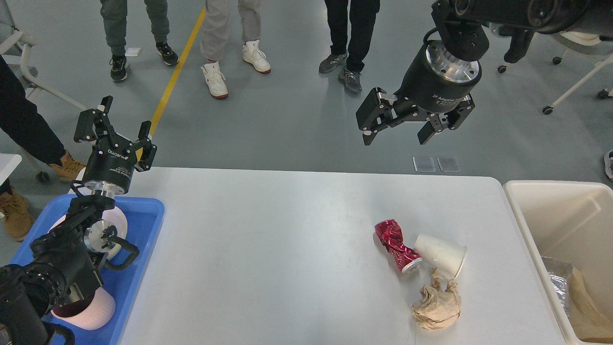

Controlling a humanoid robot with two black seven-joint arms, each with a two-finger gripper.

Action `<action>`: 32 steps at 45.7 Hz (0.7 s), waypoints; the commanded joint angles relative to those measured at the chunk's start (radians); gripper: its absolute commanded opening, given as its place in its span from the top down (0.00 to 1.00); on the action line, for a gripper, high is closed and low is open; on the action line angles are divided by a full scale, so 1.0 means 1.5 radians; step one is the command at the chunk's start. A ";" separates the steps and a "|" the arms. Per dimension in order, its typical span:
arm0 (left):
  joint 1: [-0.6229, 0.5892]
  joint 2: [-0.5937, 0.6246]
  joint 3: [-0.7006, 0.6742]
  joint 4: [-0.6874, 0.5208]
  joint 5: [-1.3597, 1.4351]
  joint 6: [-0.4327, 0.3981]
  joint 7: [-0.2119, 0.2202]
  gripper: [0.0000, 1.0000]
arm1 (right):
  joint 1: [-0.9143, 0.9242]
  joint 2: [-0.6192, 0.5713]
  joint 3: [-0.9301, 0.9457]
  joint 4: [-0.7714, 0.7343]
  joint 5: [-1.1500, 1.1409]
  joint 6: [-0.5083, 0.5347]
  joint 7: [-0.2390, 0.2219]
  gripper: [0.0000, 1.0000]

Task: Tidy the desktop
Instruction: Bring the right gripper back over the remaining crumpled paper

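The white tabletop (268, 249) spreads across most of my view, with a cream bin (527, 215) at its right end and a blue tray (143, 239) at its left. My right claw (398, 134) hangs above the far edge with fingers spread and empty; my left claw (117, 127) points up over the tray, also spread and empty. Near the right end lie a crushed red can (395, 244), a tipped white paper cup (440, 254) touching it, and a crumpled brown paper wad (437, 306).

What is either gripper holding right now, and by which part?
Nothing is held. The right gripper hangs open and empty above the desktop; the left gripper is open and empty too, jaws spread, above the blue tray.
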 commanded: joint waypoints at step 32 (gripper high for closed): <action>0.000 -0.001 0.000 0.000 0.000 -0.001 0.000 0.04 | -0.405 -0.078 -0.015 -0.047 -0.009 -0.081 -0.008 0.00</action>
